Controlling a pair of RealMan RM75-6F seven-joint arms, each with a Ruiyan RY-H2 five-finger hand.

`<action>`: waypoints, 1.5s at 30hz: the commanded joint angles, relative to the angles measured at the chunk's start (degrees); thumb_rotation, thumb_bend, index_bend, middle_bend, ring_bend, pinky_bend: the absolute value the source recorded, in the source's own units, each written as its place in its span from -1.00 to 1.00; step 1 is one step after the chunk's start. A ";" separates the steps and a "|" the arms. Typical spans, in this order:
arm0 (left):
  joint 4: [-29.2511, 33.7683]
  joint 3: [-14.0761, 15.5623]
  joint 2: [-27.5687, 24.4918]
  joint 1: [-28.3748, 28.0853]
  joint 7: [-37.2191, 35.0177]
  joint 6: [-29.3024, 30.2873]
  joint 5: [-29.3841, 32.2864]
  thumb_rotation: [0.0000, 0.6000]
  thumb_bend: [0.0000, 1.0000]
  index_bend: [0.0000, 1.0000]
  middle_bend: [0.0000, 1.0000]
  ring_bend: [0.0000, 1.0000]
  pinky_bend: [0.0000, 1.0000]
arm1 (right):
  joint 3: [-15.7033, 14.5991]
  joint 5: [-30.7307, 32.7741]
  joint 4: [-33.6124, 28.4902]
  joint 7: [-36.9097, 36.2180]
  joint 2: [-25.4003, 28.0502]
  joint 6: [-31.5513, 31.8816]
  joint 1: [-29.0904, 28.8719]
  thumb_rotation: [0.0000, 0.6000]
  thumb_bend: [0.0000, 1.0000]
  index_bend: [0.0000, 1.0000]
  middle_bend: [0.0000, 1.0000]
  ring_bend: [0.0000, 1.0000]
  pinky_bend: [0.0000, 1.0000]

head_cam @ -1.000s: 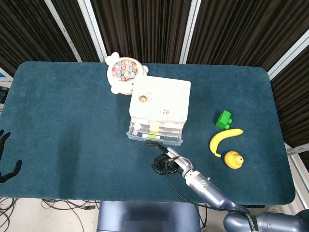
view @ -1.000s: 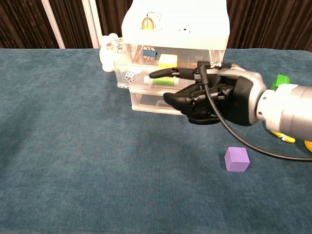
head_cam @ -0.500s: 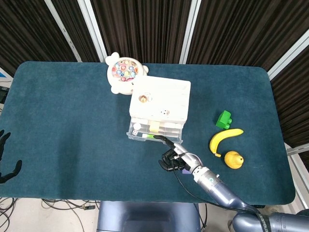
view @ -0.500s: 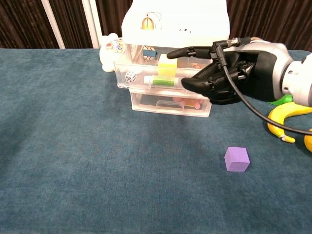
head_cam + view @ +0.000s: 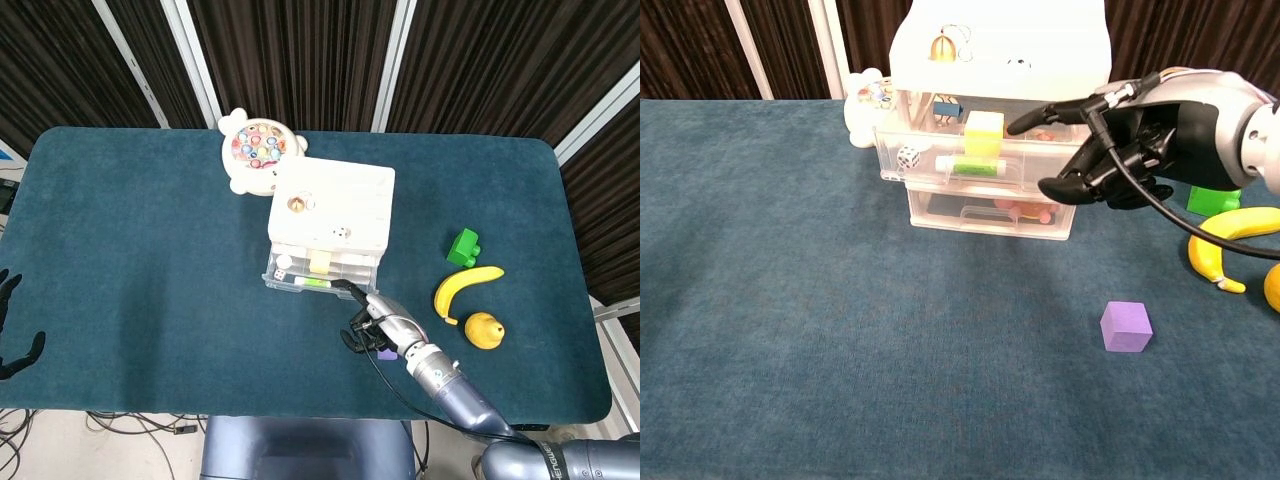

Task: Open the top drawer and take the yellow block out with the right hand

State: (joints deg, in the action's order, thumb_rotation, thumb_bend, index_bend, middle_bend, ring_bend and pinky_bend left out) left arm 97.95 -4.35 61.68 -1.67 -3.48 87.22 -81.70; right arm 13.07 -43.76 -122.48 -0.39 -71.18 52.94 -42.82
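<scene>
The white drawer cabinet [image 5: 332, 205] [image 5: 998, 45] stands mid-table with its clear top drawer [image 5: 940, 160] [image 5: 318, 278] pulled out. Inside that drawer the yellow block [image 5: 984, 136] [image 5: 320, 262] stands upright, beside a white die [image 5: 907, 157] and a green-capped tube [image 5: 970, 165]. My right hand [image 5: 1140, 140] [image 5: 375, 322] hovers at the drawer's right front corner, holding nothing, one finger stretched toward the cabinet and not touching the block. My left hand [image 5: 12, 335] shows only as dark fingers at the left edge of the head view, off the table.
A purple cube [image 5: 1126, 326] lies on the blue cloth in front of the cabinet. A green brick [image 5: 463, 247], a banana [image 5: 465, 287] and a lemon-like fruit [image 5: 484, 330] sit to the right. A round fishing toy [image 5: 256, 147] stands behind the cabinet.
My right hand has moved right, from in front of the drawers to the top drawer's right corner, uncovering the yellow block. The drawer and left hand have not moved.
</scene>
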 commanded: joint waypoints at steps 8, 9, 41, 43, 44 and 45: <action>0.01 0.01 -0.01 -0.01 -0.04 -0.04 -0.01 1.00 -0.27 -0.91 -1.00 -1.00 -1.00 | -0.37 9.03 -2.62 7.70 -1.51 5.82 -4.21 1.00 0.02 -0.74 0.76 0.95 1.00; 0.00 0.02 0.01 -0.01 -0.01 -0.04 -0.02 1.00 -0.27 -0.91 -1.00 -1.00 -1.00 | -0.39 9.39 -2.55 8.01 -1.57 5.71 -4.45 1.00 0.03 -0.72 0.76 0.95 1.00; 0.26 -0.02 -0.11 0.06 0.34 -0.37 0.68 1.00 -0.27 -0.91 -1.00 -1.00 -1.00 | 2.88 20.22 -0.37 9.69 -1.41 1.50 -12.40 1.00 0.02 -0.67 0.77 0.96 1.00; 0.25 -0.02 -0.14 0.09 0.26 -0.36 0.70 1.00 -0.27 -0.91 -1.00 -1.00 -1.00 | 2.86 20.63 -0.34 9.74 -1.49 1.34 -12.77 1.00 0.02 -0.66 0.77 0.96 1.00; 0.26 -0.04 -0.15 0.09 0.25 -0.35 0.71 1.00 -0.27 -0.91 -1.00 -1.00 -1.00 | 2.85 20.75 -0.34 9.71 -1.50 1.23 -12.90 1.00 0.02 -0.66 0.77 0.96 1.00; 0.25 -0.05 -0.14 0.09 0.25 -0.34 0.73 1.00 -0.27 -0.91 -1.00 -1.00 -1.00 | 2.85 20.81 -0.38 9.65 -1.48 1.14 -12.99 1.00 0.02 -0.65 0.77 0.96 1.00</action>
State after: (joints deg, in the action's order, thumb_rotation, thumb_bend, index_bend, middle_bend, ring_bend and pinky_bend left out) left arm 98.19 -4.40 61.54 -1.58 -3.23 86.88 -80.97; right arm 15.93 -22.97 -122.85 9.28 -72.66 54.10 -55.79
